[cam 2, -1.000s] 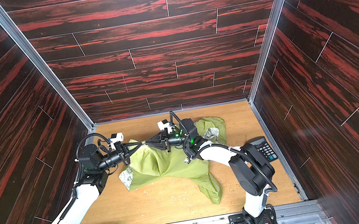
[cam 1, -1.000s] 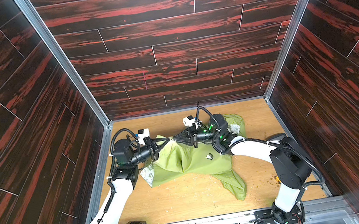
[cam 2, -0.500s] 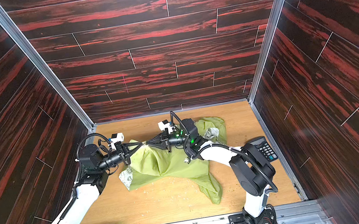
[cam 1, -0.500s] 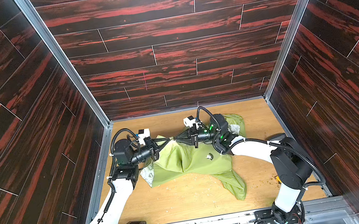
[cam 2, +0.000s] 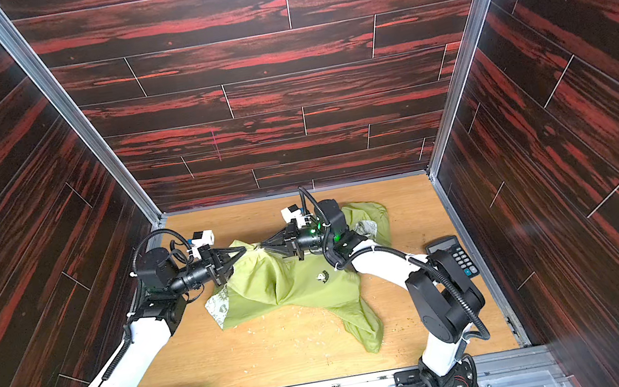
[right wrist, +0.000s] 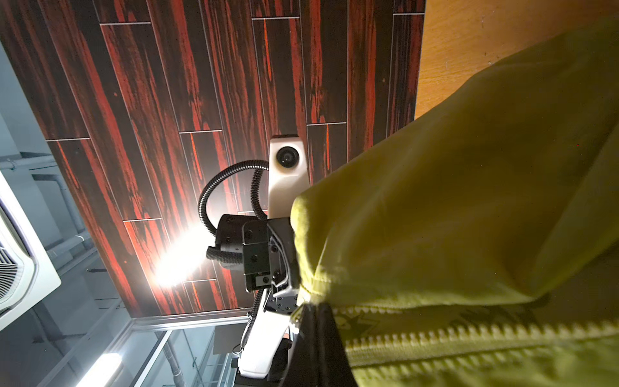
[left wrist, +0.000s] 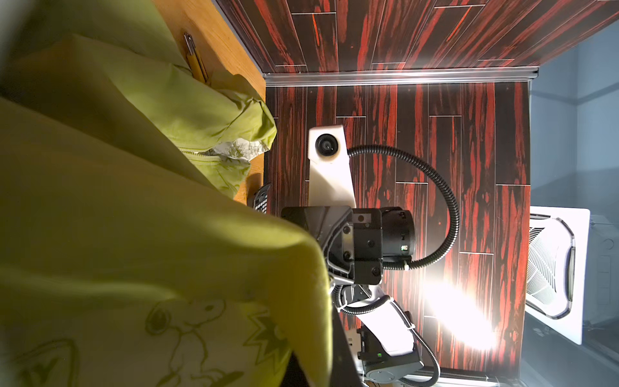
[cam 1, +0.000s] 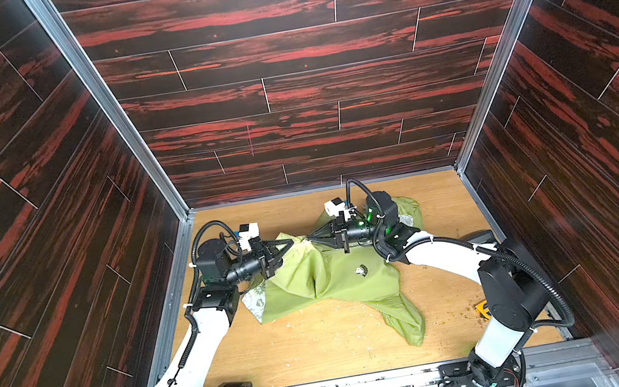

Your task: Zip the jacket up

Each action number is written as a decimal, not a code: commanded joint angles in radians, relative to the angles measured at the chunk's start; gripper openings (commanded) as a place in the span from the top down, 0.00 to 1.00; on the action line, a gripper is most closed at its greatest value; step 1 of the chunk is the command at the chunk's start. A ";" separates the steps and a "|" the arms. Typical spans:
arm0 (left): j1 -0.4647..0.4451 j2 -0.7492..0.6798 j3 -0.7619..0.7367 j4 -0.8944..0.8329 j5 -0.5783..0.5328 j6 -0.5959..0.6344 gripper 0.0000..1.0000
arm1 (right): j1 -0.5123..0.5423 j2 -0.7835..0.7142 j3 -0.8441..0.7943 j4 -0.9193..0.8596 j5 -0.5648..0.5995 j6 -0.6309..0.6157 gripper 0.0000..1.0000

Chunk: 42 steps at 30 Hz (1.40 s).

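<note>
Out at the middle of the bench (cam 1: pixel 307 350), the lime-green jacket (cam 1: pixel 338 278) is lying crumpled, with its far edge tenting up into a peak at 12 o'clock. The left end effector (cam 1: pixel 291 242) is reaching in from 9 o'clock, jaws pressed together and pinching the fabric at that peak. The right end effector (cam 1: pixel 309 239) is meeting it from 3 o'clock, jaws likewise squeezed tight on the cloth, tip nearly touching tip.

The right wrist view is showing the zipper teeth (right wrist: pixel 469 338) running right beside the dark finger. A small white chest logo (cam 1: pixel 361 270) is facing up at 4 o'clock from the peak, too small to read. A sleeve (cam 1: pixel 408 322) is trailing off toward 5 o'clock, and the hood (cam 1: pixel 407 208) is bunching at 2 o'clock behind the right arm. White patterned lining (cam 1: pixel 254 299) is peeking out at 8 o'clock. A cartoon dog outline (left wrist: pixel 187 321) and starbursts are showing through the fabric in the left wrist view, with no legible words. A calculator (cam 2: pixel 454 255) is sitting at 3 o'clock, key markings unreadable.
</note>
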 commanded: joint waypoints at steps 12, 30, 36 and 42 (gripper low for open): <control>0.038 -0.085 0.008 -0.056 -0.006 0.039 1.00 | -0.049 -0.074 -0.016 -0.117 -0.032 -0.102 1.00; 0.107 -0.131 0.025 -0.283 -0.052 0.174 1.00 | -0.101 -0.086 0.020 -0.367 -0.045 -0.289 1.00; 0.125 -0.138 0.046 -0.457 -0.121 0.296 1.00 | -0.116 -0.083 0.084 -0.541 -0.031 -0.417 1.00; 0.138 -0.139 0.054 -0.540 -0.183 0.356 1.00 | -0.125 -0.070 0.152 -0.691 -0.001 -0.525 1.00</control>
